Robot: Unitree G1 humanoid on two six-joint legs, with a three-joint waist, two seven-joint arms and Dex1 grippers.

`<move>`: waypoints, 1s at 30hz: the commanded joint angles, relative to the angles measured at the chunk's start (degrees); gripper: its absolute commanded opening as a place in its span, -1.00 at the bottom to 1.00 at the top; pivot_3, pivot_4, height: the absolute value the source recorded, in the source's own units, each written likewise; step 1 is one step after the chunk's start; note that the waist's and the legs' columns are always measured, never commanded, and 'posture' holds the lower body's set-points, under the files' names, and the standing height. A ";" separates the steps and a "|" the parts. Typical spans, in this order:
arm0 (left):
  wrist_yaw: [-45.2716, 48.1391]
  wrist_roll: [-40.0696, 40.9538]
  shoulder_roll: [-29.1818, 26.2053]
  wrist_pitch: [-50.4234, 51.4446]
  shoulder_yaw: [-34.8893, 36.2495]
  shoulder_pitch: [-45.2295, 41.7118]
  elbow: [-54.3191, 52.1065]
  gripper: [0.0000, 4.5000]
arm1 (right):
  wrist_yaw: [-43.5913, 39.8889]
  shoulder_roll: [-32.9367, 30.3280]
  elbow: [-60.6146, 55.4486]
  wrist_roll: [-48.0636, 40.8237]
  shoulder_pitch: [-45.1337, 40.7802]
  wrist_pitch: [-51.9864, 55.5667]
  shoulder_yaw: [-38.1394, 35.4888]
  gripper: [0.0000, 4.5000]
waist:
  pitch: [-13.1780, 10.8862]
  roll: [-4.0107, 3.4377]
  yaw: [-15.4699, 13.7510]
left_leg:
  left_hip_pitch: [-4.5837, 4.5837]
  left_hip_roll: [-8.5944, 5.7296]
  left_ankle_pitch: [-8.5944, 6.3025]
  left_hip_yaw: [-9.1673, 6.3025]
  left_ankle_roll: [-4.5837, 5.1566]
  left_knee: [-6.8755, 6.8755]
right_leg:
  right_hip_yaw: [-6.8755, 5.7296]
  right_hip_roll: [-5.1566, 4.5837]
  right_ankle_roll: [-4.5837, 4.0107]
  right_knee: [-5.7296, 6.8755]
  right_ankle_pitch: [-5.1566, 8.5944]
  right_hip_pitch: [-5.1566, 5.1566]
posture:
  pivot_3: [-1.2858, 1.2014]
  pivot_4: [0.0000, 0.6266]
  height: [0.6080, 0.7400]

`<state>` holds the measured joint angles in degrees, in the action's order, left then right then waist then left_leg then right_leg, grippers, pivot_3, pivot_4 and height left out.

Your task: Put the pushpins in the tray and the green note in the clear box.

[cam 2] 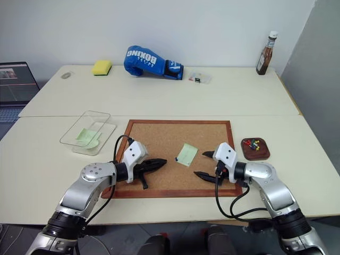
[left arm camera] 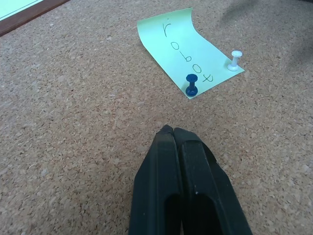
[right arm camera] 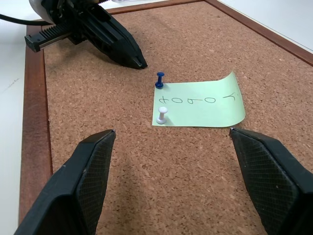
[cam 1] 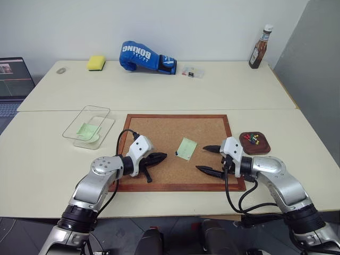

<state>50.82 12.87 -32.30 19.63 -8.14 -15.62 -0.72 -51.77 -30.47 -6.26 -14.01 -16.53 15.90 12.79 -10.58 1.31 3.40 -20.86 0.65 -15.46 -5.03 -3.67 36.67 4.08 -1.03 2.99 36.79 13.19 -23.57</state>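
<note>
A cork pinboard (cam 1: 159, 135) with a wooden frame lies flat on a pale tabletop (cam 1: 223, 95). Near its middle sits a green note (cam 1: 186, 148) with handwriting on it, fastened along one edge by two pushpins, one dark blue (right arm camera: 159, 80) and one white (right arm camera: 162, 115), while the opposite edge curls up free. The left pincer (cam 1: 162, 155) hovers low over the cork just left of the note, fingers pressed together and empty. The right pincer (cam 1: 208, 159) hovers just right of the note, fingers spread wide with nothing between them, aimed at the pinned edge. The small reddish-brown tray (cam 1: 263, 149) rests on the tabletop just beside the board's right frame and already holds several coloured pins. The clear box (cam 1: 79, 120) stands off the board's left corner, with a green sheet already inside. The step in hand appears to be pulling a pin. Done well, the right pincer would centre on a single pin head, close on the head rather than the paper, then lift straight up so the note neither tears nor drags
</note>
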 commanded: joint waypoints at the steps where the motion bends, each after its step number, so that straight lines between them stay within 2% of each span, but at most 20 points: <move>1: 1.11 -1.18 -0.67 1.46 -1.79 1.15 0.96 -1.00 | -1.48 -0.01 0.90 0.97 -0.79 -2.31 0.43 0.77 | 0.00 0.00 0.00 | 0.00 0.00 0.00 0.00 0.00 0.00 | 0.00 0.00 0.00 0.00 0.00 0.00 | 0.03 -0.52 1.00; 13: 1.00 -1.12 -0.67 1.64 -1.61 0.91 0.98 -1.00 | -3.22 1.42 6.09 2.75 -4.30 -4.77 1.31 0.77 | 0.00 0.00 -0.04 | 0.00 0.00 0.00 0.00 0.00 0.00 | 0.00 0.00 0.03 0.01 -0.02 0.01 | 0.03 -0.52 1.00; 24: 1.41 -1.51 -0.93 1.28 -1.80 0.20 1.45 -1.00 | -3.72 8.59 9.63 2.35 -8.37 -4.56 3.52 0.77 | -0.01 -0.01 -0.08 | 0.00 0.00 0.00 -0.01 0.00 0.01 | -0.01 0.00 0.10 0.04 -0.06 0.01 | 0.03 -0.52 1.00; 30: 1.51 -1.60 -1.56 1.22 -1.71 1.48 0.29 -1.00 | -4.40 9.28 12.81 3.39 -8.58 -6.42 3.86 0.77 | -0.01 -0.01 -0.09 | -0.01 -0.01 0.00 -0.02 0.00 0.01 | -0.01 0.00 0.13 0.05 -0.08 0.00 | 0.03 -0.52 1.00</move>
<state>51.72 12.74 -32.62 19.69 -8.44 -16.26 -0.42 -55.14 -21.23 6.77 -10.29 -24.34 10.95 17.15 -10.60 1.29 3.30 -20.86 0.65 -15.46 -5.04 -3.67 36.68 4.07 -1.03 3.13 36.84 13.11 -23.57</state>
